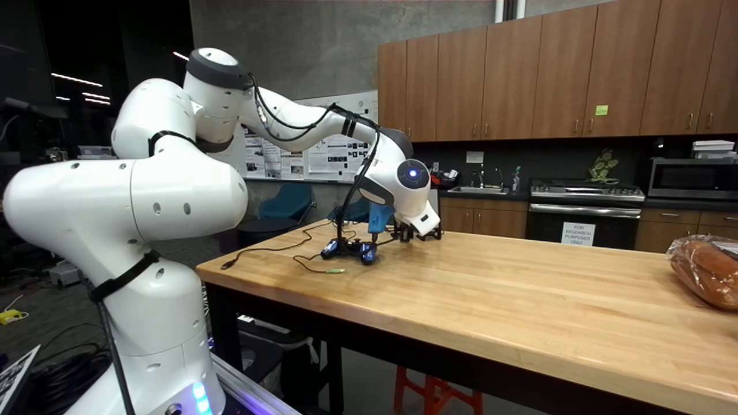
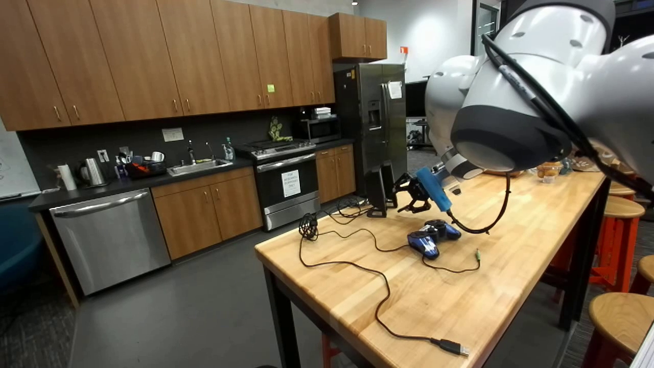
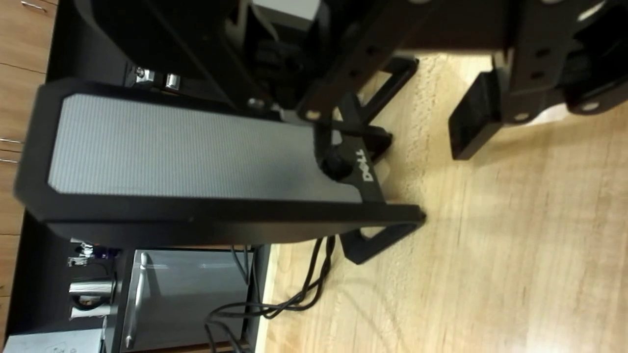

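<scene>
Gripper (image 3: 405,137), two-fingered, black: jaws standing well apart, nothing held between them.

Dell speaker (image 3: 196,152), black with grey grille: upright on the wooden table (image 2: 332,291), directly before the gripper. One finger (image 3: 475,117) shows plainly in the wrist view; the other blends into dark parts near the speaker's base, so contact there cannot be told.

Second speaker (image 2: 391,179), black: upright, just beside the first.

Game controller (image 2: 434,235), blue and black: on the table near the gripper, apart from it; shown in both exterior views.

USB plug (image 2: 452,347): at the end of a black cable (image 2: 388,292), near the table's edge.

Green plug (image 2: 478,254): near the controller.

Brown item in clear plastic (image 1: 703,271): on the table, well apart from the gripper, cut off by the edge of an exterior view.

Oven (image 2: 271,186): paper sign (image 2: 291,183) on its door.
</scene>
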`<action>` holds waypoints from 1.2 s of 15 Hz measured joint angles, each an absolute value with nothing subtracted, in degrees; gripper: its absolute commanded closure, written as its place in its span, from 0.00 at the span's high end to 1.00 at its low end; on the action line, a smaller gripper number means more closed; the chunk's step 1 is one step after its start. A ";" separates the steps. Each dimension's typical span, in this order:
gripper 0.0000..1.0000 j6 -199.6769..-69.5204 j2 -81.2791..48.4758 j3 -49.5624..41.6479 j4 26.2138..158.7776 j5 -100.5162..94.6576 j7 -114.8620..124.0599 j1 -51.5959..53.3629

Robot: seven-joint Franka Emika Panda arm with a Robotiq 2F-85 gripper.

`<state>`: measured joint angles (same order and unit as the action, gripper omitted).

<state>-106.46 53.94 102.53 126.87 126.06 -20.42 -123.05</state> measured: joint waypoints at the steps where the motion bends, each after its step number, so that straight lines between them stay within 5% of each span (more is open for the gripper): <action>1: 0.65 -106.35 53.94 102.53 126.87 125.91 -20.42 -123.05; 5: 0.59 -105.57 53.94 102.45 126.87 124.79 -20.42 -123.05; 18: 0.74 -103.21 53.94 101.96 126.87 122.05 -20.45 -123.08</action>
